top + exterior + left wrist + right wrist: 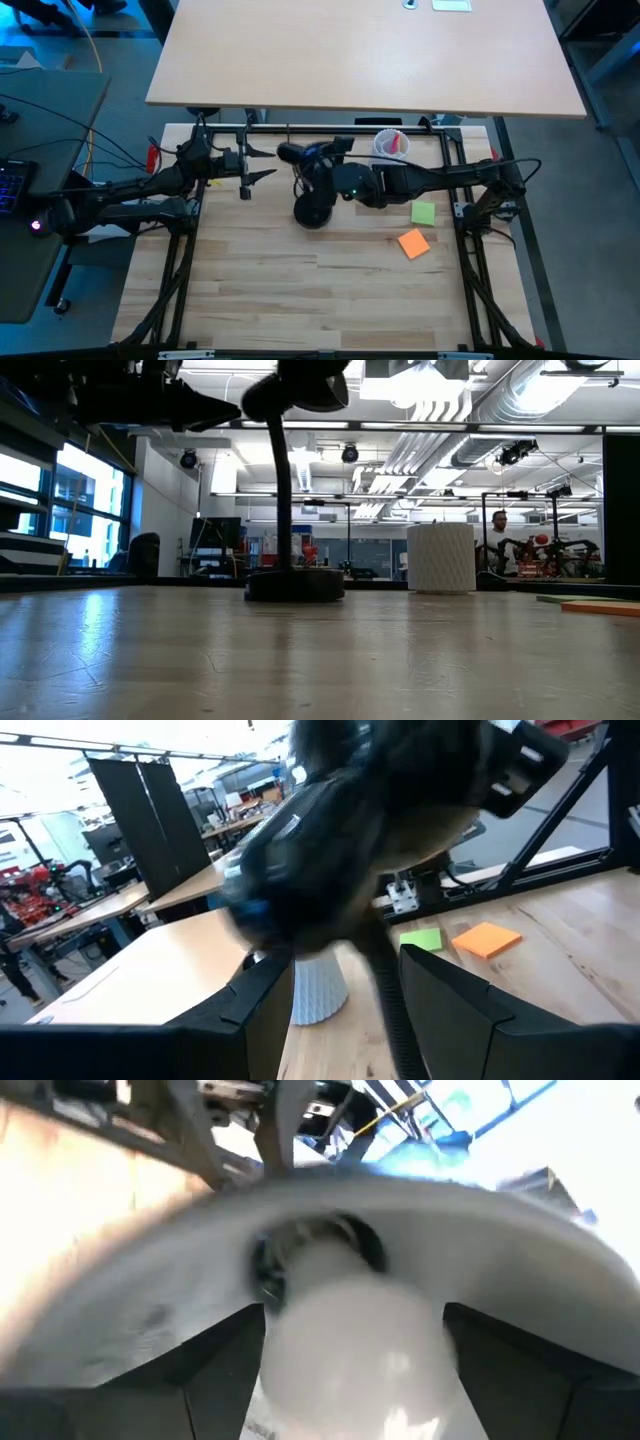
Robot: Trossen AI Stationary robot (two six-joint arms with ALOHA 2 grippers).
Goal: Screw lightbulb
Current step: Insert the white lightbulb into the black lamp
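Note:
The black desk lamp stands on its round base [312, 212], and its head [290, 153] is raised on a thin neck [283, 480]. My right gripper [312, 162] is at the lamp head, shut on the white lightbulb [350, 1350]. The bulb's narrow end points into the socket [320, 1245] inside the grey shade [450, 1220]. My left gripper [266, 165] is open just to the left of the lamp head, its fingers [450, 1010] pointing at it. My right gripper pinches the bulb's rounded white globe [295, 1365] between its two fingers, one on each side. The bulb's narrow end is away from the fingers, at the mouth of the socket in the shade, clear of the table. My left gripper is open; I cannot tell whether a fingertip touches the lamp head.
A white ribbed cup [390, 143] with a red item stands at the far right, behind the right arm; it also shows in the low view [440, 557]. A green note [423, 212] and an orange note [413, 243] lie to the right. A person [497, 535] is in the room beyond.

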